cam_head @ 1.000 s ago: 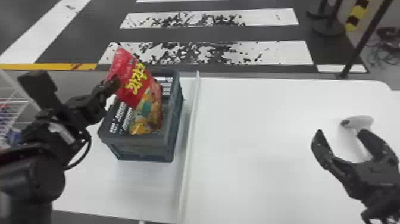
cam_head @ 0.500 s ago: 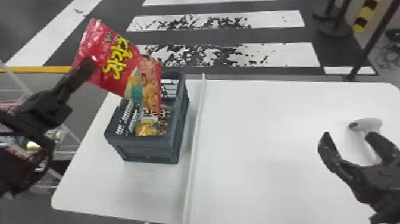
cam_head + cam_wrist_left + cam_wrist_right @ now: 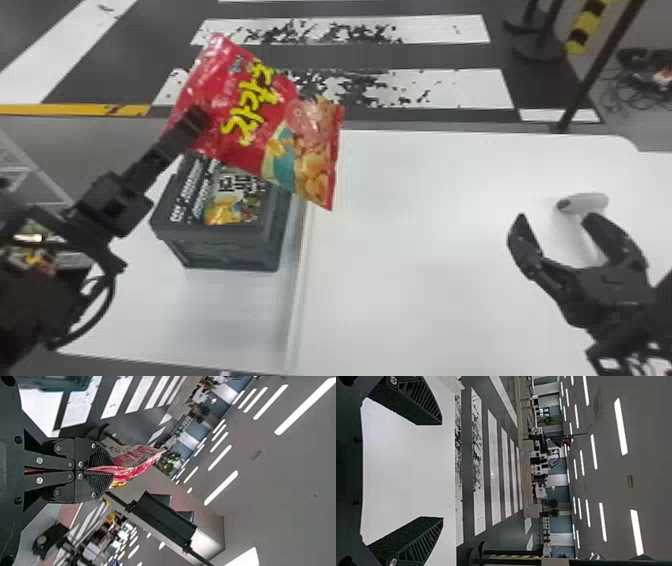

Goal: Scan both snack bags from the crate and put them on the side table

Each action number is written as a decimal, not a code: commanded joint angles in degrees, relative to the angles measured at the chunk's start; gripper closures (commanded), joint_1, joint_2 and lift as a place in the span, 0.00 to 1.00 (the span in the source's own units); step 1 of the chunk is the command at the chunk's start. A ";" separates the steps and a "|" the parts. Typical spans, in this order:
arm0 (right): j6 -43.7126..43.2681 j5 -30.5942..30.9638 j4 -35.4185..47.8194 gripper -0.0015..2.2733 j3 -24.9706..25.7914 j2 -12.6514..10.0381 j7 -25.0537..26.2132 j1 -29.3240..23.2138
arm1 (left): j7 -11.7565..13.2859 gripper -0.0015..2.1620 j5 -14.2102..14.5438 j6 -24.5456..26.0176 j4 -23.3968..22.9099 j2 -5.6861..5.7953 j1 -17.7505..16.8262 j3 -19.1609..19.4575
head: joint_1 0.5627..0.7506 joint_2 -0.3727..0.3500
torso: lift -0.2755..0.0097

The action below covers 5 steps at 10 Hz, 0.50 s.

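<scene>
My left gripper (image 3: 197, 120) is shut on the red snack bag (image 3: 250, 110), holding it tilted above the crate (image 3: 230, 247). In the left wrist view my left gripper (image 3: 99, 470) pinches the edge of the red bag (image 3: 136, 461) between its fingers. A second snack bag (image 3: 232, 205), yellow and white, lies inside the crate, partly covered by the red one. Over the table's right side my right gripper (image 3: 555, 245) is open and holds nothing; in the right wrist view the right gripper (image 3: 440, 471) has its fingers wide apart. Behind it on the table is a white handheld scanner (image 3: 582, 202).
The white table (image 3: 420, 300) has a raised strip (image 3: 298, 280) running front to back, just right of the crate. At the far left is a wire rack (image 3: 37, 185) with packaged goods. A dark pole (image 3: 595, 75) stands beyond the table's back right edge.
The left gripper has lifted the red bag out of the crate, first up and left, then back rightward over the crate. The yellow bag in the crate has come into view.
</scene>
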<state>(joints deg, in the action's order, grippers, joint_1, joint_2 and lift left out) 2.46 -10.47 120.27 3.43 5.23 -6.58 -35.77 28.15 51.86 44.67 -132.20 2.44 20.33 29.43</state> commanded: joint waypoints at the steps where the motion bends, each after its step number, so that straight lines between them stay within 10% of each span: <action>1: -0.04 -0.16 0.05 0.03 0.17 0.13 -0.01 0.00 | 1.47 0.99 -2.11 -3.05 7.83 -0.33 -0.29 -9.04 | 0.70 0.54 | 0.66; 5: -0.39 -0.60 0.14 0.03 0.17 0.21 -0.01 0.26 | 2.44 0.99 -14.50 -10.78 23.65 -1.29 -4.86 -30.22 | 0.70 0.27 | 0.66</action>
<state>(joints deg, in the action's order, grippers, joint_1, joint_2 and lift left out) 2.07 -11.01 120.38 3.60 5.43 -6.56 -35.54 30.68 38.58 34.21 -110.82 1.42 16.49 1.51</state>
